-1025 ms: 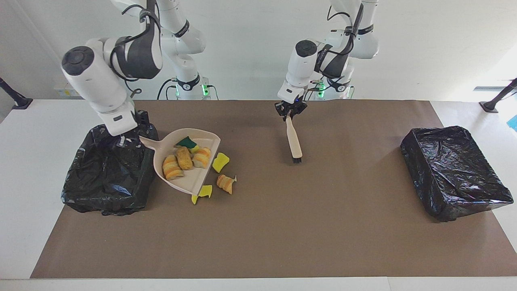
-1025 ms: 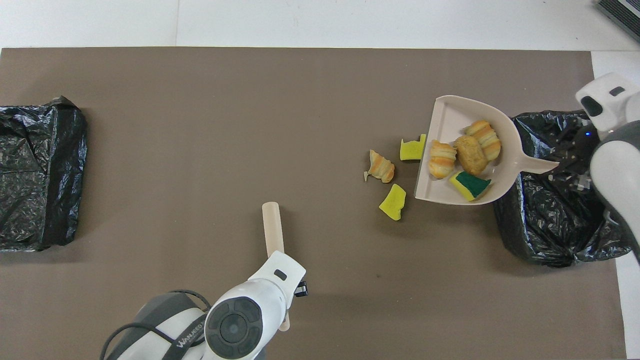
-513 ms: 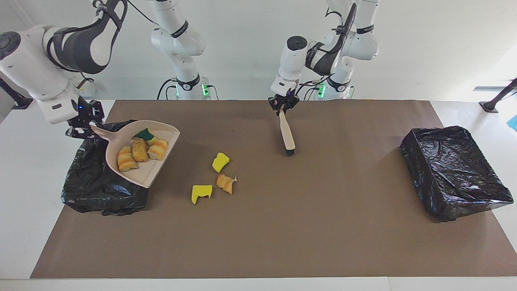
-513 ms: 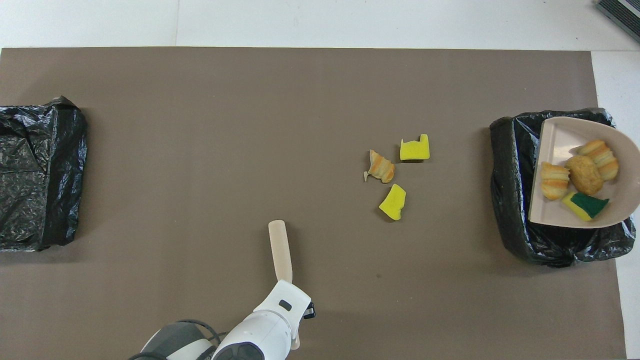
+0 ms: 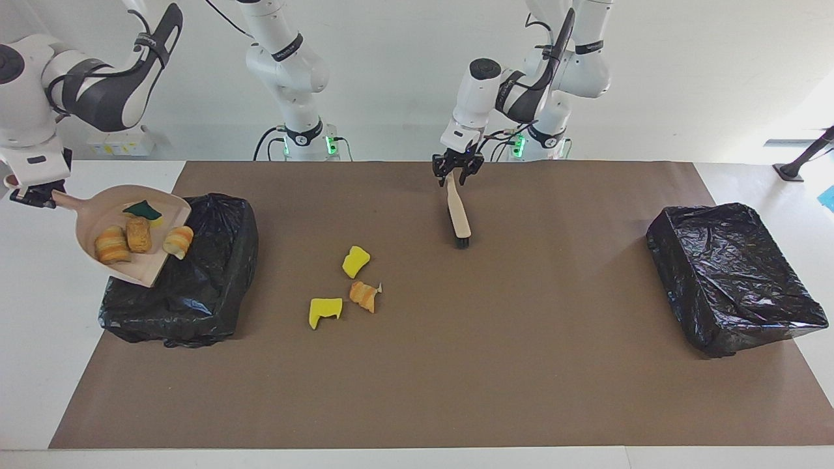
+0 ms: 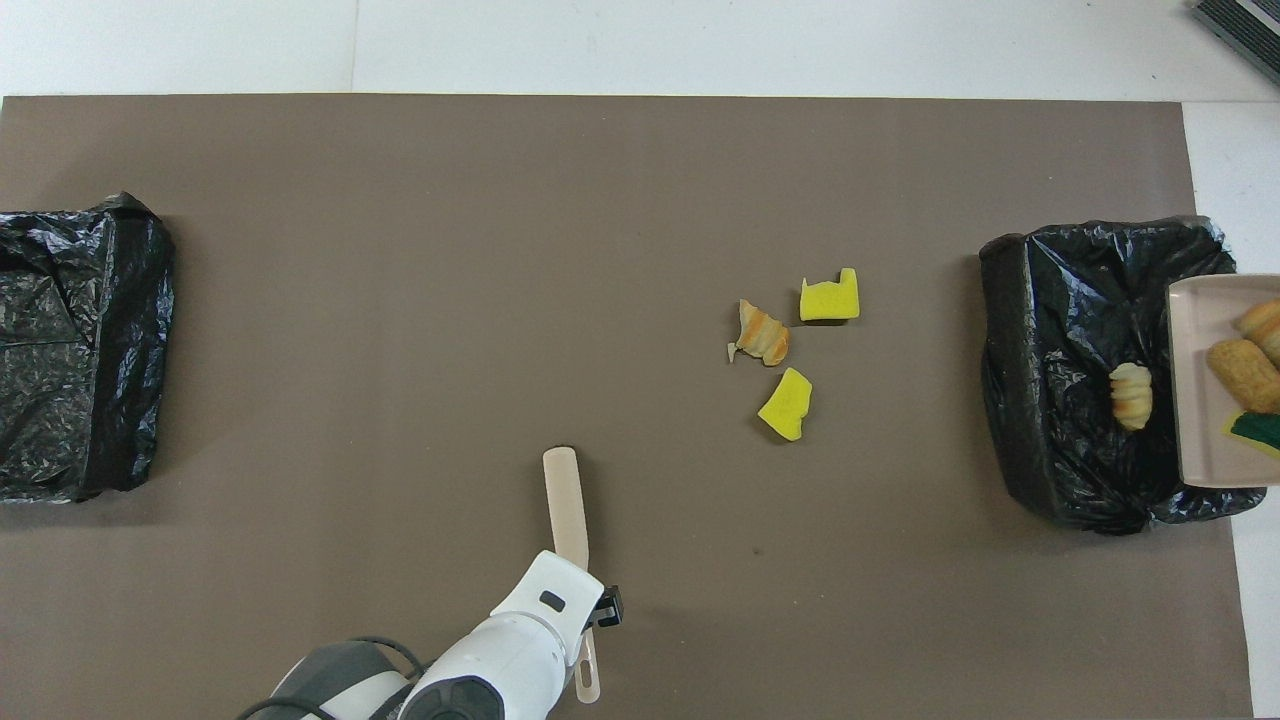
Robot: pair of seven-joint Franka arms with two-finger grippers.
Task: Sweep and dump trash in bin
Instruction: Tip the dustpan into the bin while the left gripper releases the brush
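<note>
Jaws of the right gripper [image 5: 29, 194] clamp the dustpan [image 5: 133, 259], tipping trash [image 5: 138, 233] into the bin [image 5: 215, 273]; the left gripper [image 5: 457, 172], jaws unclear, meets the brush [image 5: 458, 212]; three chunks [image 5: 355, 286] lie unswept on the surface [image 5: 456, 358]

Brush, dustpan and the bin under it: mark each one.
brush [image 5: 458, 212], facing view, on the handle's middle.
dustpan [image 5: 146, 270], facing view, on its bare lip.
bin [image 5: 215, 260], facing view, on its black bag's wall.

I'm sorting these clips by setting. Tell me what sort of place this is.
Most likely a robotics lab bench set up for a cleaning trial: two white arms bolted at a white table under a brown mat, black-bagged bins at either end, and a dustpan and brush used on foam and bread scraps.
</note>
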